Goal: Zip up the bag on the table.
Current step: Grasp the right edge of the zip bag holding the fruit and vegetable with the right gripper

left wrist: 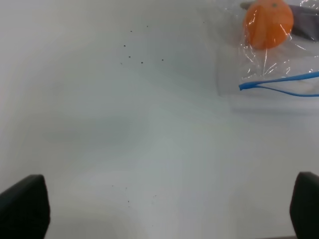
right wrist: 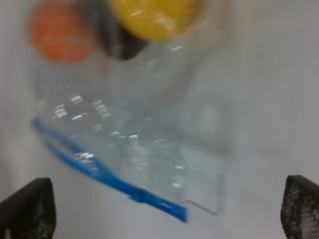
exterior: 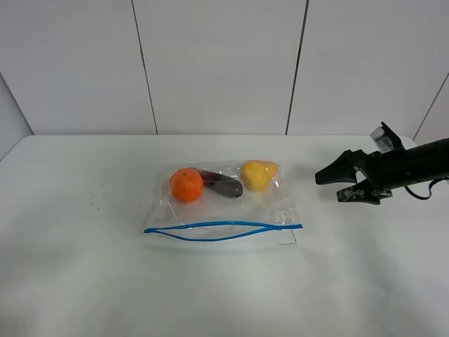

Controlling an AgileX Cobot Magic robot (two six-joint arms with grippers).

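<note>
The open right gripper, beside the bag, should pinch the blue zip end nearest it, squeezing flat

Behind the white table stood a pale wall of flat panels split by thin dark seams, evenly lit.

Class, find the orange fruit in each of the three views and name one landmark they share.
Exterior high: orange fruit, in the bag's left end, beside the dark fruit.
Left wrist: orange fruit, near the blue zip strip's end.
Right wrist: blurred orange fruit, beside the dark fruit.
Shared landmark: the blue zip strip.
</note>
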